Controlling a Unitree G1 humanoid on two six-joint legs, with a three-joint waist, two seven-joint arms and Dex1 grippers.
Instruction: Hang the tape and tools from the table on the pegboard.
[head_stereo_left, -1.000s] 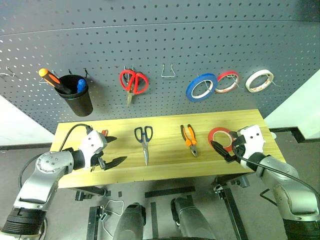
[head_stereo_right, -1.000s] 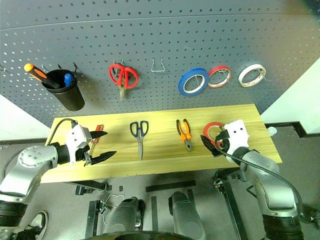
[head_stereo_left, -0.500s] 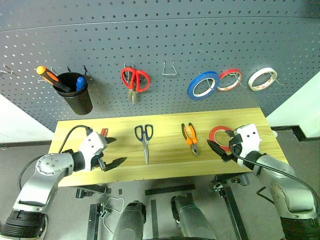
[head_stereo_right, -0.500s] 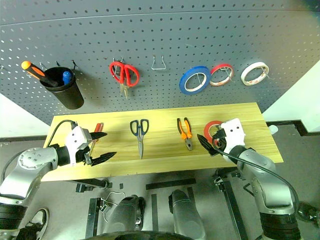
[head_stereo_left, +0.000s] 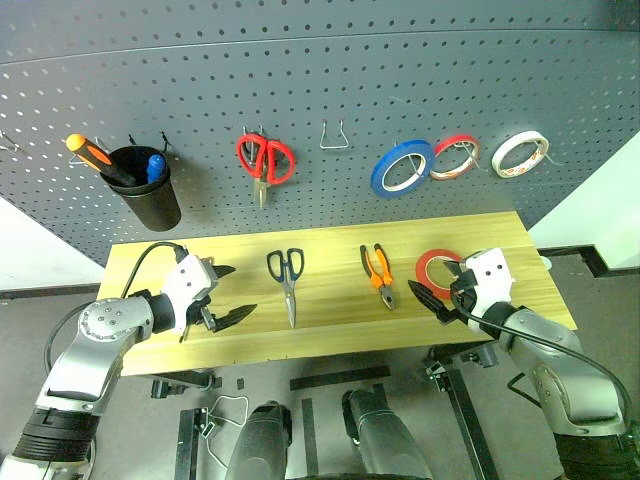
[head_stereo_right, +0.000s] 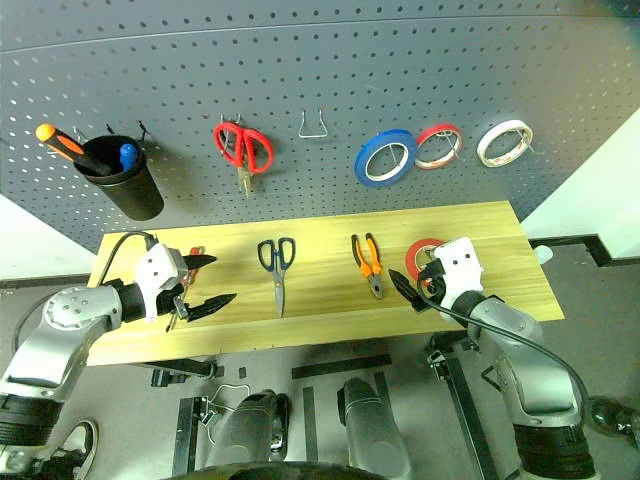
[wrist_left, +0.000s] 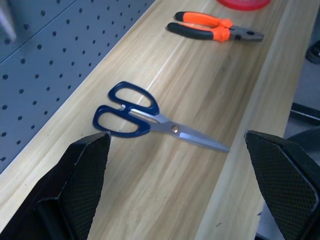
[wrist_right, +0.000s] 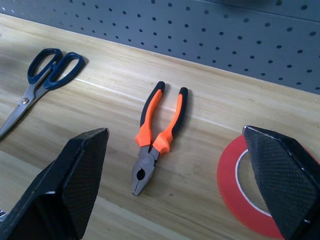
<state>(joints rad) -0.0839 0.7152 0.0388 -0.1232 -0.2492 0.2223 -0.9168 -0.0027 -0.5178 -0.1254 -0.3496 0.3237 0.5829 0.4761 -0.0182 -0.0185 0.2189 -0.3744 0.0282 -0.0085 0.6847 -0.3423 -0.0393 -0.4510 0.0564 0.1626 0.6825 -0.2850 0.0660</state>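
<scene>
Tape (head_stereo_left: 437, 268) partly hidden behind right gripper (head_stereo_left: 432, 298); both grippers' jaws wide apart, empty.

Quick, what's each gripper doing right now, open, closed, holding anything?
Left gripper: open, holding nothing, above the table.
Right gripper: open, holding nothing, beside the red tape.

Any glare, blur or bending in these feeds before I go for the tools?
Head views: the pegboard rows bow, lens distortion; even light, no glare on the table. Left wrist view: scissors sharp, the near fingers softer. Right wrist view: pliers crisp with a soft shadow; the red tape is cut off by the frame edge.
</scene>
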